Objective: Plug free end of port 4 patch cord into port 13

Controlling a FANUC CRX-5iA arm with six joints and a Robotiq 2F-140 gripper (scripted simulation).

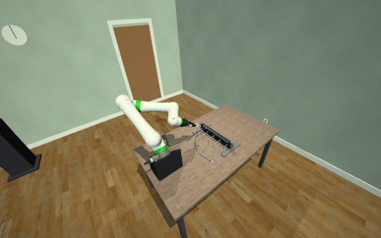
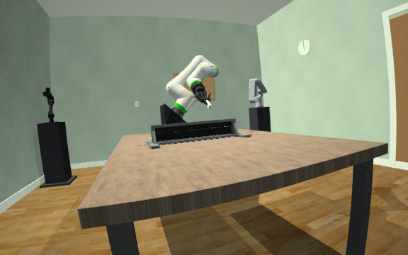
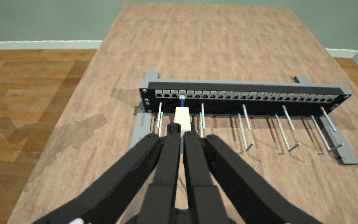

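The black patch panel rack [image 1: 217, 137] stands on the wooden table; it also shows in the exterior view [image 2: 193, 132] from behind and in the wrist view [image 3: 245, 95] from the front. The blue patch cord [image 1: 198, 149] leaves a port near the rack's left end [image 3: 181, 101] and curves over the table. Its free plug [image 1: 211, 161] lies on the table in front of the rack, apart from my gripper. My gripper [image 3: 181, 116] [image 1: 194, 125] [image 2: 207, 103] is shut and empty, with white fingertip pads. It hovers above the table in front of the rack's left end.
Several thin metal bars [image 3: 287, 125] stick out from the rack's front toward me. Grey feet [image 3: 142, 122] flank the rack. The robot's black base [image 1: 165, 164] sits at the middle of the table's left edge. Black pedestals [image 2: 53, 152] stand on the floor beyond the table.
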